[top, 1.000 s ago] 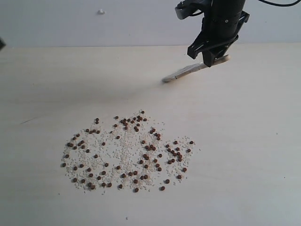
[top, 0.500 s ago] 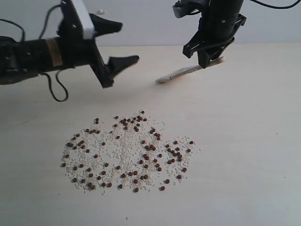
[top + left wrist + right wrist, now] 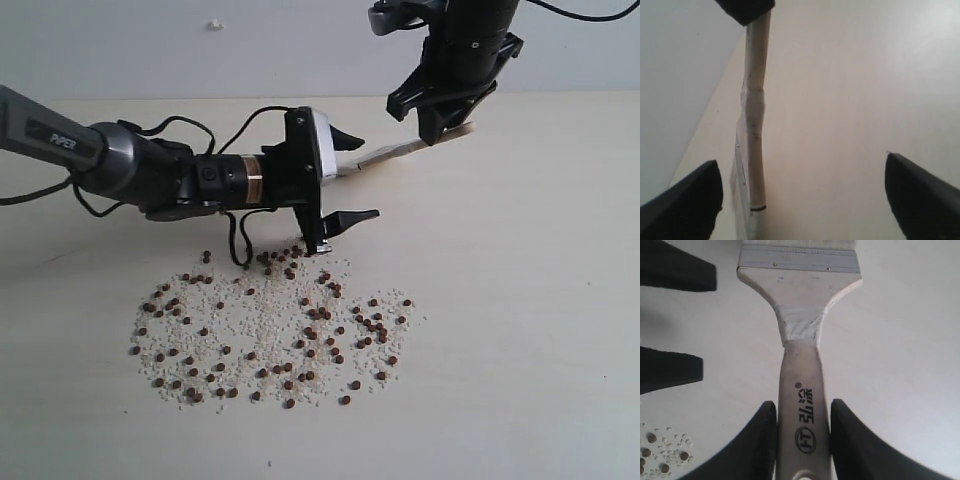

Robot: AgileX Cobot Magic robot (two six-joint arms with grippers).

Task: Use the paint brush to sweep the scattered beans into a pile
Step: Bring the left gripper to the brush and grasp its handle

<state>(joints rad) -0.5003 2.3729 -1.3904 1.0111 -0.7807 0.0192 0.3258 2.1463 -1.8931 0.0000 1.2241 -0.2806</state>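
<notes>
The beans (image 3: 270, 320) lie spread over a wide patch of the table, mixed with whitish grains; no compact pile shows. A few beans (image 3: 660, 456) show in a corner of the right wrist view. My right gripper (image 3: 447, 122) is shut on the wooden handle of the paint brush (image 3: 400, 152), holding it slanted above the table behind the beans. The right wrist view shows the handle (image 3: 805, 405) between the fingers and the silver ferrule (image 3: 799, 259) beyond. My left gripper (image 3: 352, 178) is open beside the brush head. The left wrist view shows the brush (image 3: 756, 125) edge-on near one fingertip (image 3: 687, 200).
The left arm (image 3: 150, 175) with its cables stretches in from the left, low over the table just behind the beans. The pale tabletop (image 3: 540, 330) meets a grey wall (image 3: 150, 50) at the back.
The left arm came in from the left and swung right, its open gripper now at the brush head. The right gripper with the brush shifted slightly left.
</notes>
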